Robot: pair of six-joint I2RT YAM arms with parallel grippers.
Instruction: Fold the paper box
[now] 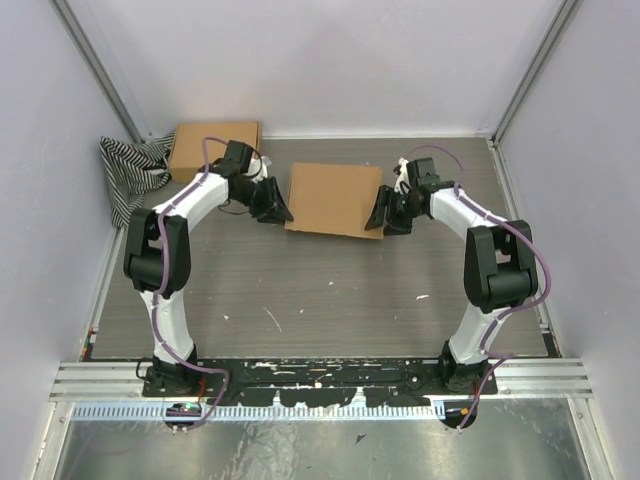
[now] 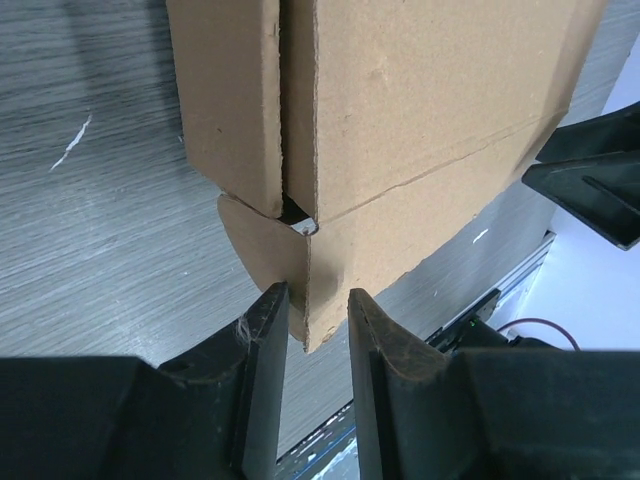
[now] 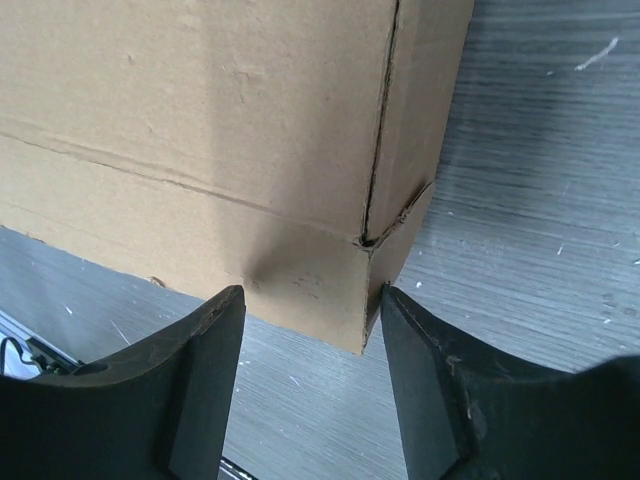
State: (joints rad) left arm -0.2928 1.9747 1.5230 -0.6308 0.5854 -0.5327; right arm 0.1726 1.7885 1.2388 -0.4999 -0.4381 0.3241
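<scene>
Left wrist view shows my left claw (image 2: 318, 305) set narrowly about a corner of the paper box (image 2: 430, 110), clamping unconfirmed, the right claw (image 3: 312, 300) gaping astride another corner just ahead of it; I judge uneven pressure could crush a corner or skew the box.

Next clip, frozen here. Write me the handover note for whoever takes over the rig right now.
Left gripper: open narrowly, straddling the left-hand corner of the plain brown cardboard paper box; contact not certain.
Right gripper: open wide around the box's right-hand corner.
Box: mid-way across the grey wood-grain table, walls up, lid down.
Second brown cardboard box: back left, beside a striped cloth.
Done: box looks formed and closed.
Left: the left corner seam gapes; probably press both corners in, then back off.
</scene>
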